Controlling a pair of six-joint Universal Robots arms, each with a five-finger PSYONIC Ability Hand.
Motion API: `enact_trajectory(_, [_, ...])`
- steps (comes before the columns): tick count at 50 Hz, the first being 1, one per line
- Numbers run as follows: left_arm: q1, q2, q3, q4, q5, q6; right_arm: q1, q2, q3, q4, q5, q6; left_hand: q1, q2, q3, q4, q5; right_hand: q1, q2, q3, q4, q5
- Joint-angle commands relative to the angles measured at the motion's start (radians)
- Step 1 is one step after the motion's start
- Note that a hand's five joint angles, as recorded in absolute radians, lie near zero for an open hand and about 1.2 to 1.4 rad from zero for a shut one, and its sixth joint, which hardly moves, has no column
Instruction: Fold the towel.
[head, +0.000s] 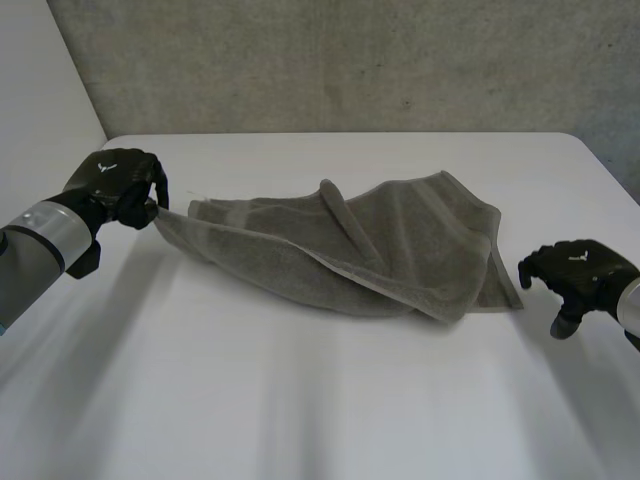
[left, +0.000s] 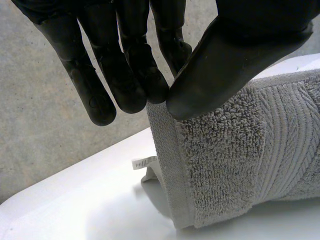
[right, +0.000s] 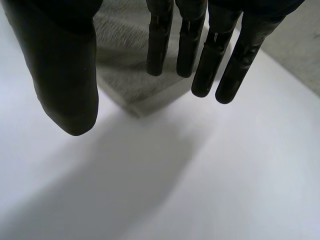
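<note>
White bench (head: 300, 400) bears a rumpled towel (head: 400, 250): left hand (head: 120, 185) pinches one corner mid-fold; right hand (head: 580, 275), spread open, hovers beside the opposite corner, which it probably must grasp next.

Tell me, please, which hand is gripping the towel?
The left hand, pinching one end of the towel; the right hand is open, apart from it.

Towel (head: 400, 245) mid-table (head: 300, 400), between left hand (head: 120, 185), right hand (head: 580, 275)
</note>
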Motion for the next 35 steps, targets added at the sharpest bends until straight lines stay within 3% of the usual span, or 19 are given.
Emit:
enact_trajectory(1, [0.001,0.000,-0.003,0.000,0.001,-0.002,-0.020,0.060,0.029,-0.088,-0.070,0.006,0.105,0.040,0.060,0.038,0.094,0.044,0.051,0.045,0.046,0.042])
enact_trajectory(17, [0.001,0.000,-0.009,0.000,0.002,-0.002,-0.008,0.113,0.048,-0.255,-0.080,0.020,0.105,0.040,0.060,0.038,0.094,0.044,0.051,0.045,0.046,0.042])
enact_trajectory(35, [0.001,0.000,-0.012,0.002,0.002,-0.002,-0.006,0.176,-0.007,-0.294,-0.080,0.018,0.105,0.040,0.060,0.038,0.094,0.042,0.048,0.042,0.043,0.039])
